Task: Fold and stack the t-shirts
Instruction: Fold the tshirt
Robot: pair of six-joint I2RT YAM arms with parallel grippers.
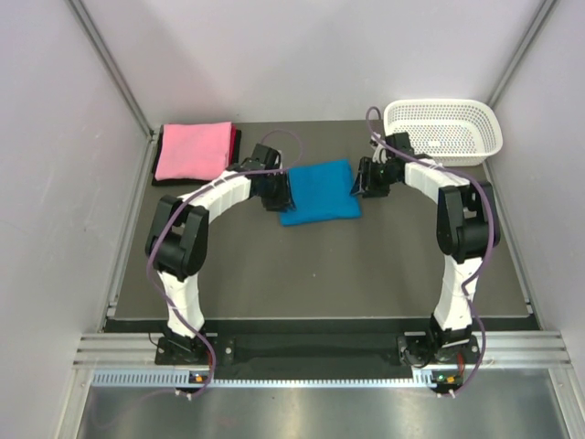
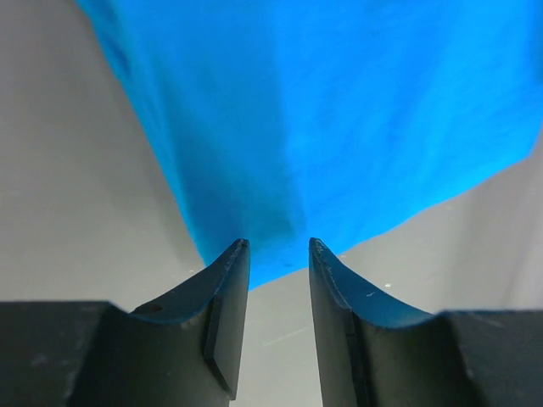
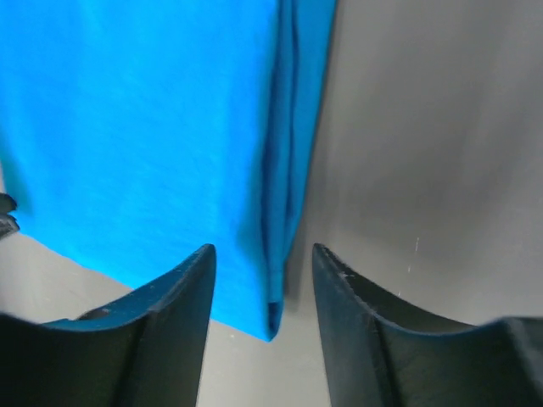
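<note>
The blue shirt (image 1: 318,190) is seen folded into a rough rectangle. It lies flat mid-table (image 1: 320,274), slightly toward the far side. The pink shirt (image 1: 193,149) is folded at the far-left corner. It is stacked on darker fabric (image 1: 237,143) that shows at its right and near edges. A white basket (image 1: 443,131) is set at the far-right corner, well apart from both shirts.

At the blue shirt's left edge the left gripper (image 2: 278,246) is positioned. Its fingers (image 2: 227,288) are parted by a narrow gap, and nothing is held between them. A corner of the blue shirt is seen just beyond the tips. Whether it is touched cannot be told.

At the shirt's right edge the right gripper (image 3: 263,248) is positioned low over the table. It is partly open, and nothing is pinched. The shirt's folded edge, with layers visible along it, runs into the gap, and its corner lies between the two fingers. Bare table is seen past that corner.

Both arms are arched inward from their bases toward the blue shirt.
</note>
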